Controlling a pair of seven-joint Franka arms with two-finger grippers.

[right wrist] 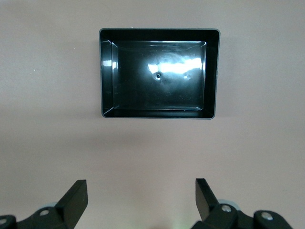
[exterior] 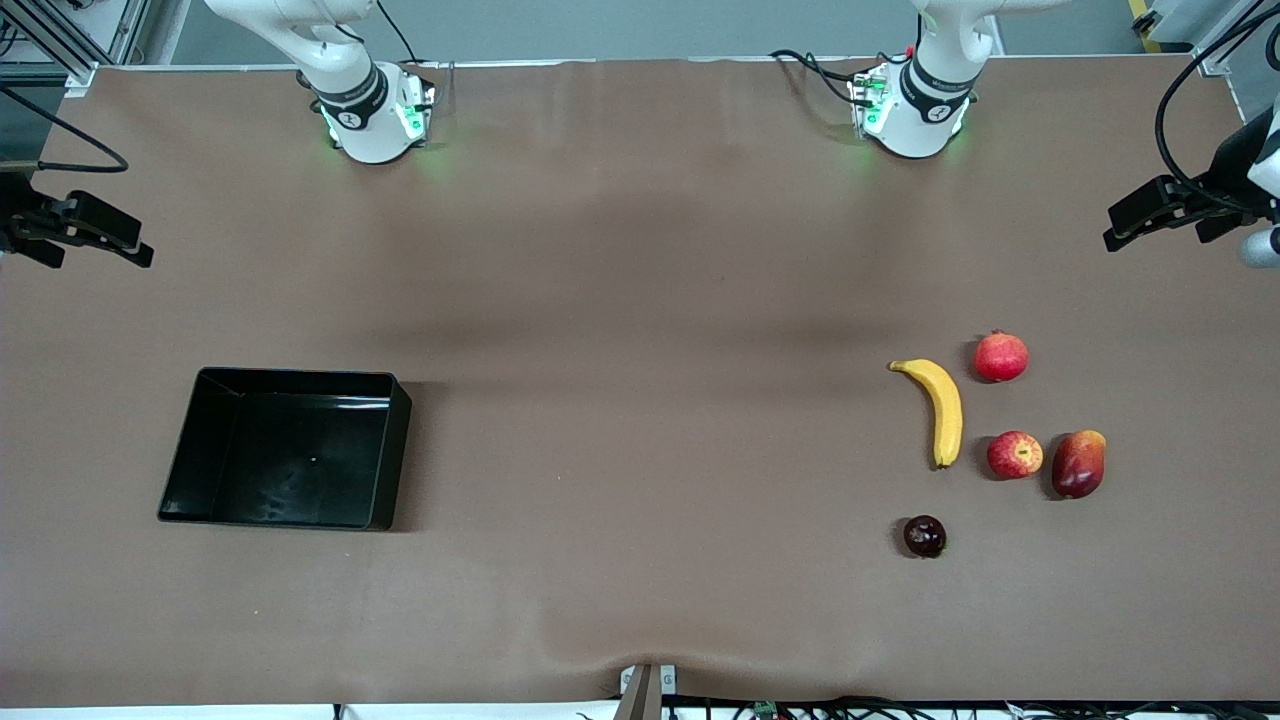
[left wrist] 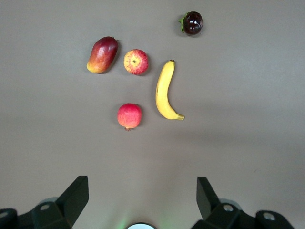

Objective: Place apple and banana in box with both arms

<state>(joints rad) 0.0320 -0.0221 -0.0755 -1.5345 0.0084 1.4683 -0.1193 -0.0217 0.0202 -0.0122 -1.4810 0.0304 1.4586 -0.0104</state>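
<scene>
Left gripper [left wrist: 140, 200] spread wide, grasping nothing, raised over bare table at the left arm's end, touching no fruit. Right gripper [right wrist: 140, 200] likewise spread wide and empty, hanging above the table at the right arm's end. Both arms waiting.

Banana [exterior: 940, 410] lying flat toward the left arm's end, long axis running toward the front camera, stem tip at the end farther from it, curve bowed toward the apple [exterior: 1015, 455]. Apple just beside the banana's nearer end, stem dimple facing up, apart from it. Box [exterior: 205, 450] toward the right arm's end, open side up, holding nothing, well apart from the fruit.
</scene>
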